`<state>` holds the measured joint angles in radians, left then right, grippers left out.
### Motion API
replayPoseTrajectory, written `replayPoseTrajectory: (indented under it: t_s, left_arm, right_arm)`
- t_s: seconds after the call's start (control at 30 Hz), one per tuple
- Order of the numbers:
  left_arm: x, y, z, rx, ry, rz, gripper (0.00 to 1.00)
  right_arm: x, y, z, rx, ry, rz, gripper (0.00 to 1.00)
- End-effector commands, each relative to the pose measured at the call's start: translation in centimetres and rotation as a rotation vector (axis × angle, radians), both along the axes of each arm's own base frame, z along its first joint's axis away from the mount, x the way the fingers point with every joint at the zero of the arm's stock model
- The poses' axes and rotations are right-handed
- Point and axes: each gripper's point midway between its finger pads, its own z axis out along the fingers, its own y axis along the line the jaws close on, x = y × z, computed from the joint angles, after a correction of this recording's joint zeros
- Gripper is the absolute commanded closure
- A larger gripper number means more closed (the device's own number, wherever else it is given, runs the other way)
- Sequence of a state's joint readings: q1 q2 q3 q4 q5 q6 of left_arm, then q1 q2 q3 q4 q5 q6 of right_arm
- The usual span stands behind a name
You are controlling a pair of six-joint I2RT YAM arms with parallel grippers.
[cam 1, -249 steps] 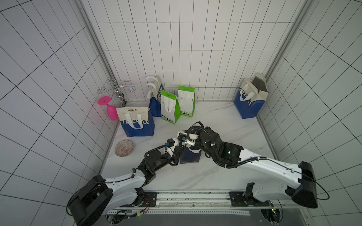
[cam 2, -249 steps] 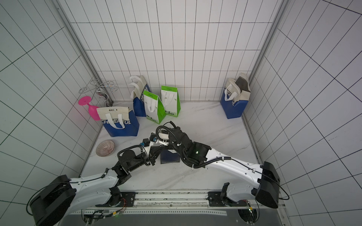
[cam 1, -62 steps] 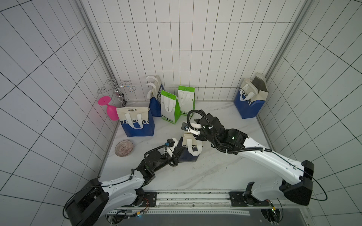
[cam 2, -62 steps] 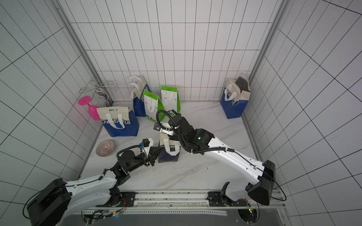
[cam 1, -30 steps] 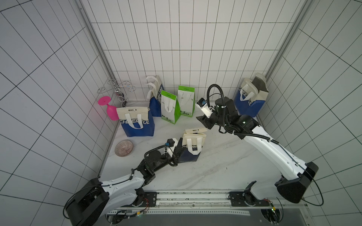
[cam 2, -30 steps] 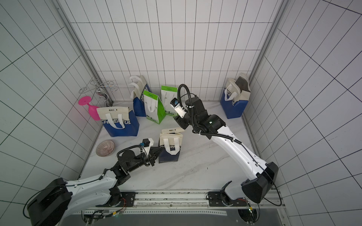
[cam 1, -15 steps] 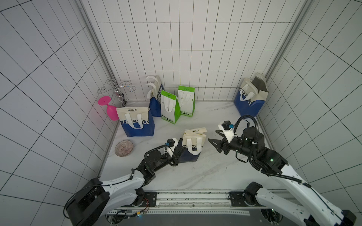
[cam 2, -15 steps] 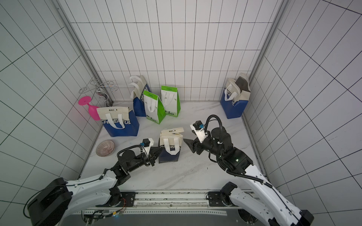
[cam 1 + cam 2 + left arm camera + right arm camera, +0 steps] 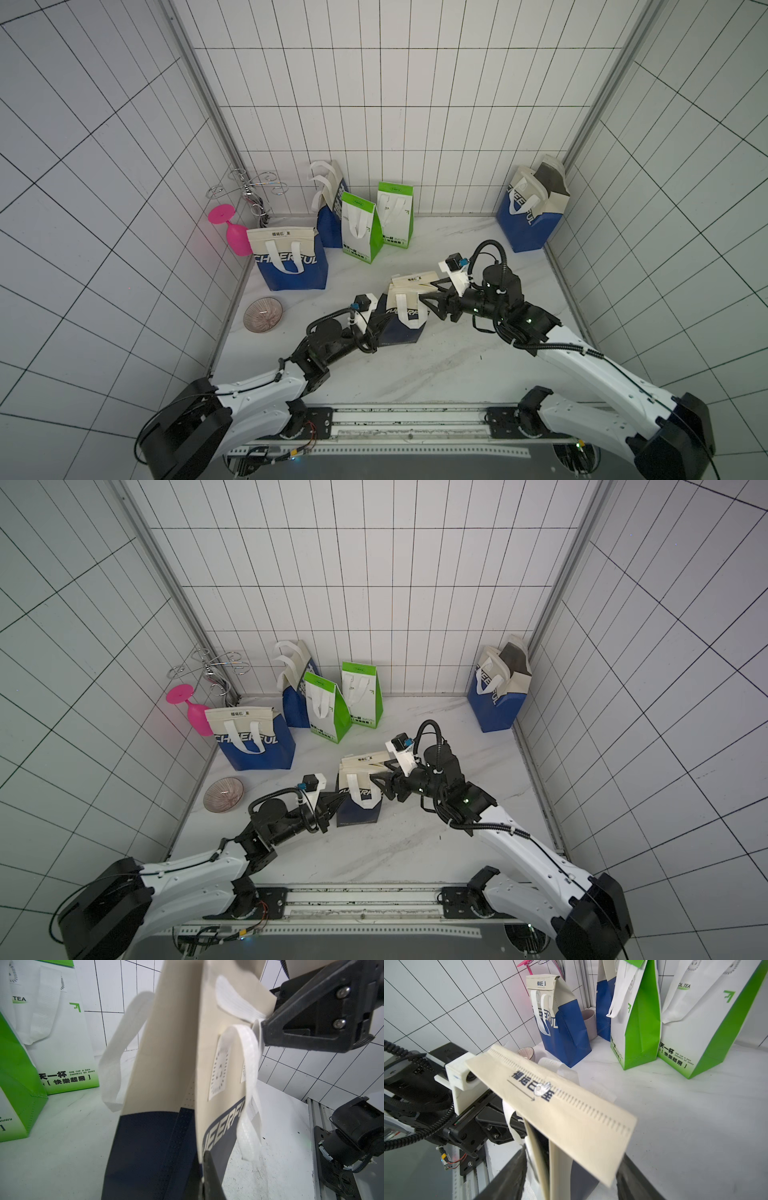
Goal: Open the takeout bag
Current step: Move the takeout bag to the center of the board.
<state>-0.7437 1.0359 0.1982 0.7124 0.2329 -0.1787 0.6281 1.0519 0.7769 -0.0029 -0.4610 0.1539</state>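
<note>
Top views both show a change. Half a second ago the right gripper (image 9: 426, 290) hung a little way off from the bag (image 9: 405, 316). Now it has come up to the bag's top. Its fingers (image 9: 508, 1178) are spread wide, one on each side of the top, and they do not squeeze it. The left gripper (image 9: 374, 322) has not moved, and its fingers stay pinched on the bag's side edge.

The bag stands where it stood before, upright in the middle of the table (image 9: 415, 374), between the two arms. It is cream on top and dark blue below, with white handles (image 9: 249, 1084). Its cream flap (image 9: 550, 1105) has black writing, is folded over and sticks out sideways. In the right wrist view, the two cream sides under the flap stand a little apart.
</note>
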Motion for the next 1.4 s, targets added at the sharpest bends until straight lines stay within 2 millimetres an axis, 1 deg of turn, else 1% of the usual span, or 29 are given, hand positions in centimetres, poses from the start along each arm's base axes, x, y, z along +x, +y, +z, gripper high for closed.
replayPoseTrajectory:
  t_s: [0.0, 0.03, 0.07, 0.13, 0.17, 0.2, 0.27, 0.3, 0.43, 0.53, 0.63, 0.7, 0.8, 0.9, 1.03, 1.13, 1.2, 1.3, 1.37]
  left_arm:
    - [0.2, -0.1, 0.8, -0.005, -0.015, 0.003, 0.92]
    - [0.2, -0.1, 0.9, -0.005, -0.016, 0.007, 0.87]
    - [0.2, 0.0, 0.8, -0.004, -0.015, 0.011, 0.81]
    - [0.4, 0.1, 0.9, -0.003, -0.016, 0.022, 0.66]
    - [0.5, 0.3, 0.9, -0.002, -0.014, 0.033, 0.58]
    - [0.6, 0.4, 0.9, -0.001, -0.012, 0.046, 0.52]
    - [0.9, 0.8, 1.0, -0.003, -0.012, 0.074, 0.44]
    - [1.0, 1.0, 1.0, -0.002, -0.012, 0.088, 0.42]
    - [1.4, 2.4, 1.3, 0.000, -0.026, 0.163, 0.41]
    - [1.7, 3.6, 1.4, 0.004, -0.039, 0.227, 0.40]
    - [2.1, 4.6, 1.4, 0.004, -0.042, 0.282, 0.39]
    - [2.2, 4.9, 1.4, 0.001, -0.037, 0.300, 0.39]
    - [2.3, 4.7, 1.2, 0.009, -0.027, 0.296, 0.38]
    - [2.4, 4.4, 1.0, 0.018, -0.017, 0.288, 0.38]
    - [2.4, 4.4, 1.0, 0.016, -0.016, 0.287, 0.39]
    - [2.3, 4.4, 1.0, 0.013, -0.014, 0.282, 0.38]
    - [2.3, 4.3, 0.8, 0.014, -0.010, 0.276, 0.39]
    - [2.2, 4.2, 0.6, 0.020, -0.002, 0.273, 0.38]
    - [2.1, 4.2, 0.5, 0.019, 0.001, 0.269, 0.38]
  right_arm:
    - [-0.7, 0.8, -0.1, 0.049, 0.033, 0.063, 0.54]
    - [-0.9, 0.9, -0.2, 0.051, 0.038, 0.069, 0.62]
    - [-0.9, 0.8, -0.2, 0.053, 0.038, 0.068, 0.73]
    - [-0.9, 0.6, 0.0, 0.050, 0.032, 0.059, 0.91]
    - [-0.7, 0.5, 0.4, 0.050, 0.022, 0.044, 0.98]
    - [-0.4, 0.3, 1.0, 0.052, 0.006, 0.029, 1.00]
    - [0.3, 0.1, 2.4, 0.063, -0.030, -0.004, 1.00]
    - [0.7, 0.0, 3.3, 0.070, -0.048, -0.016, 1.00]
    - [2.7, -0.5, 6.5, 0.085, -0.099, -0.065, 1.00]
    - [5.0, -1.9, 8.4, 0.099, -0.117, -0.156, 1.00]
    - [7.7, -3.9, 10.4, 0.102, -0.144, -0.261, 1.00]
    - [10.0, -6.0, 11.4, 0.083, -0.150, -0.375, 1.00]
    - [12.9, -9.1, 12.7, 0.084, -0.151, -0.515, 1.00]
    - [15.4, -11.9, 13.4, 0.088, -0.151, -0.620, 1.00]
    - [18.9, -15.1, 13.5, 0.049, -0.175, -0.726, 1.00]
    - [22.7, -17.4, 12.7, 0.038, -0.166, -0.780, 1.00]
    - [25.7, -18.7, 12.4, 0.033, -0.166, -0.802, 1.00]
    - [29.2, -19.9, 12.7, 0.037, -0.179, -0.816, 1.00]
    - [31.2, -20.7, 13.0, 0.016, -0.220, -0.840, 1.00]
